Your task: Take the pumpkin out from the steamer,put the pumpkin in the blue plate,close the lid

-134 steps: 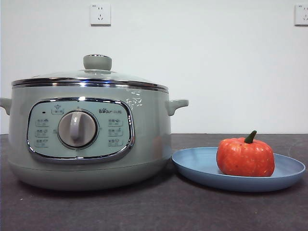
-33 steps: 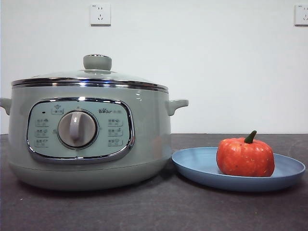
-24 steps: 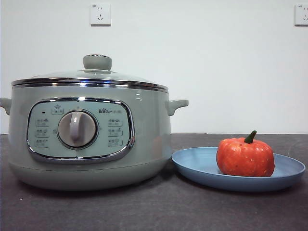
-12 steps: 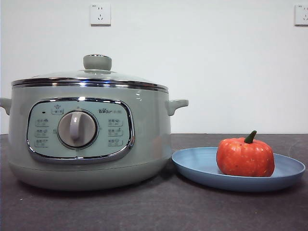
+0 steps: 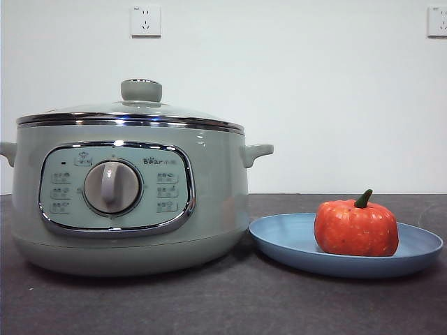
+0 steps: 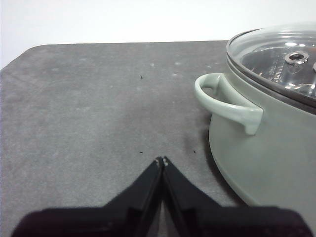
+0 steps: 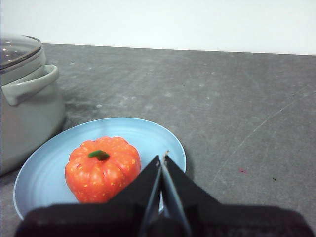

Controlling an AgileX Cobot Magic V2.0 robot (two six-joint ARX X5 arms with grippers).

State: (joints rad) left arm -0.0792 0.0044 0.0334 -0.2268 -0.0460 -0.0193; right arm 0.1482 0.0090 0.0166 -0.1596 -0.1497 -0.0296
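The pumpkin (image 5: 356, 227) sits upright on the blue plate (image 5: 286, 237), right of the steamer (image 5: 129, 199). The lid (image 5: 133, 112) rests on the steamer, its knob on top. In the right wrist view the pumpkin (image 7: 102, 169) lies on the plate (image 7: 44, 168), and my right gripper (image 7: 162, 161) is shut and empty, held back from the plate. In the left wrist view the steamer (image 6: 261, 148) with its lid (image 6: 276, 54) and side handle stands beside my left gripper (image 6: 161, 161), which is shut, empty and apart from it. Neither gripper shows in the front view.
The dark grey table (image 5: 209, 300) carries only the steamer and plate. Two wall sockets (image 5: 145, 19) sit on the white wall behind. The table's far edge (image 6: 98, 45) shows in the left wrist view.
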